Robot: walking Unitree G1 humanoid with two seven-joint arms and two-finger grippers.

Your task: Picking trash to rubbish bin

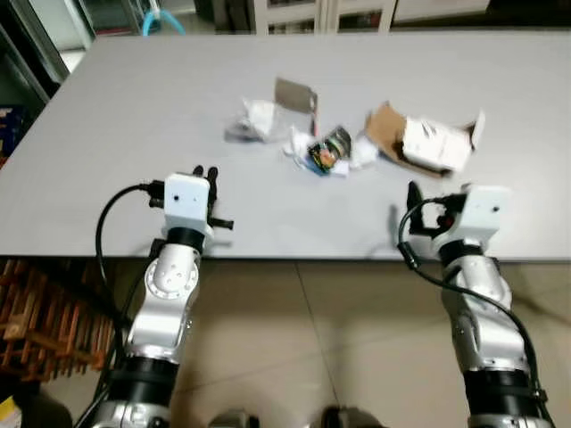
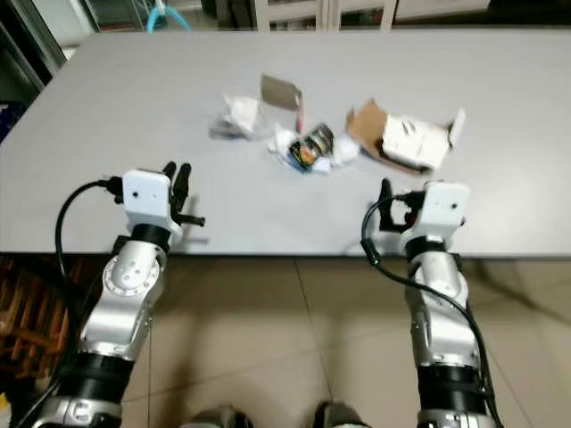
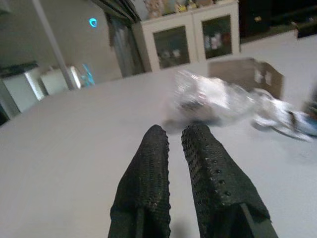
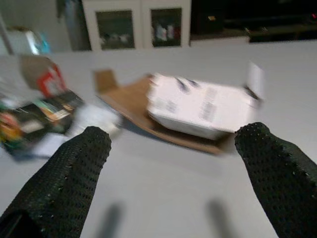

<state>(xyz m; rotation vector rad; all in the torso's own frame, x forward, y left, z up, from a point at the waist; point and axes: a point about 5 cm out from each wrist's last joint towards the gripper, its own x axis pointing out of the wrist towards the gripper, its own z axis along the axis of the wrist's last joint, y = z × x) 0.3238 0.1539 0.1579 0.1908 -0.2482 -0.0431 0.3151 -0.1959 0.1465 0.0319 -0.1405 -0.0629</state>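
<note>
Right gripper [image 4: 173, 163]: fingers spread wide, torn carton [image 1: 428, 143] just ahead on bench [image 1: 134, 116]. Left gripper [image 3: 178, 144]: clenched, empty, crumpled plastic [image 3: 213, 96] ahead. Risk: floppy carton flaps may slip a shallow pinch.

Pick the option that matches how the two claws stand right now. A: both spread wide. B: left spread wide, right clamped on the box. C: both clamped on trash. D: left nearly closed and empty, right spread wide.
D: the left claw has its fingers almost together with nothing between them, while the right claw is spread wide, facing the torn white box on the grey table.
</note>
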